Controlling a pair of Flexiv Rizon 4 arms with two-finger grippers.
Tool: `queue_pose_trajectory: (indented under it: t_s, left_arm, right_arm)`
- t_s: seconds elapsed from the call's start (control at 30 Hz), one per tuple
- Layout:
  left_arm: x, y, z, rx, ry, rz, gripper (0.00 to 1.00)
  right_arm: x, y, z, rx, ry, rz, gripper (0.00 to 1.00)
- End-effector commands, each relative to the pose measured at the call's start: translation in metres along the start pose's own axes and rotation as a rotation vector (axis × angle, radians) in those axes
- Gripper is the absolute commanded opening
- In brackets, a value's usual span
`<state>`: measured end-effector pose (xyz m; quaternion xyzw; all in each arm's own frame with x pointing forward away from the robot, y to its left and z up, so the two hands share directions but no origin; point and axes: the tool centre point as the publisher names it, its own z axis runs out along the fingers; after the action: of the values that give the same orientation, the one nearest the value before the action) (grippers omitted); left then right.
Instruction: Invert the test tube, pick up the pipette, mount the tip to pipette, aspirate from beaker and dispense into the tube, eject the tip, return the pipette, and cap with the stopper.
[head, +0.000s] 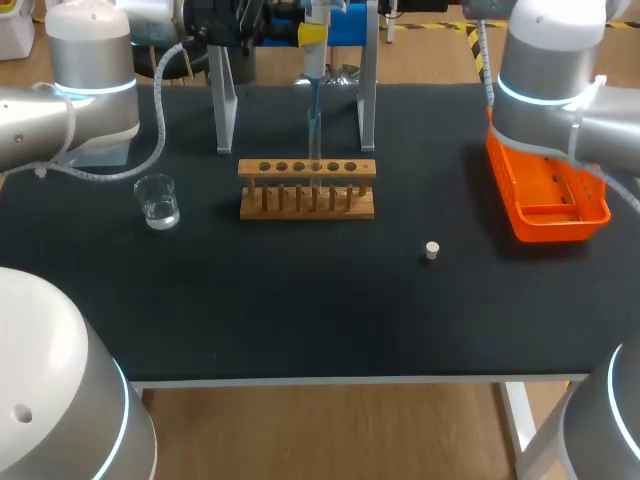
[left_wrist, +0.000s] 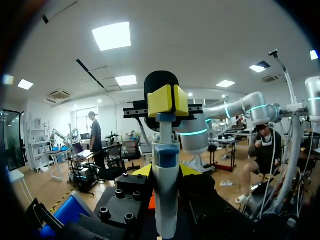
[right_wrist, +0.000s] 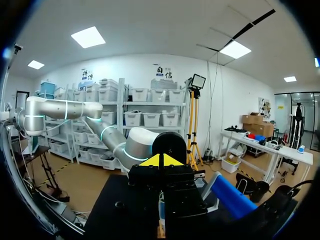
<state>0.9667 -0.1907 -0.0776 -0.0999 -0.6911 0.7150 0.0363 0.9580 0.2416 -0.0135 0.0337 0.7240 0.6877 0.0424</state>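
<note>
Left gripper (left_wrist: 166, 171) clamps the pipette (left_wrist: 166, 200) near the table's (head: 300, 300) far edge. Its wrist view shows its jaws (left_wrist: 167, 100) pinched closed on it.

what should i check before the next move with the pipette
1. Grip on the pipette: ok. In the left wrist view the left gripper has a yellow tip on each side of its body.
2. Pipette lined up with the test tube in the rack: looks ok from the head view, depth cannot be judged.
3. Tip mounted on the pipette: ok.
4. Beaker upright with liquid, apart from the rack: ok.
5. Stopper lying free on the table: ok.
6. Liquid level in the test tube: cannot tell.
</note>
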Motion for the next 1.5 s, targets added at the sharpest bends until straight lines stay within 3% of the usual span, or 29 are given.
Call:
queue_pose_trajectory:
  t_s: [0.03, 1.27, 1.5]
  left_arm:
    - [-0.003, -0.002, -0.001, 0.002, 0.007, 0.001, 0.00]
    - [-0.003, -0.002, -0.001, 0.002, 0.007, 0.001, 0.00]
    - [-0.003, -0.002, -0.001, 0.002, 0.007, 0.001, 0.00]
  right_arm:
    - [0.001, -0.004, -0.001, 0.005, 0.002, 0.002, 0.00]
    - [0.006, -0.030, 0.000, 0.044, 0.018, 0.047, 0.00]
    - [0.006, -0.027, 0.000, 0.043, 0.020, 0.044, 0.00]
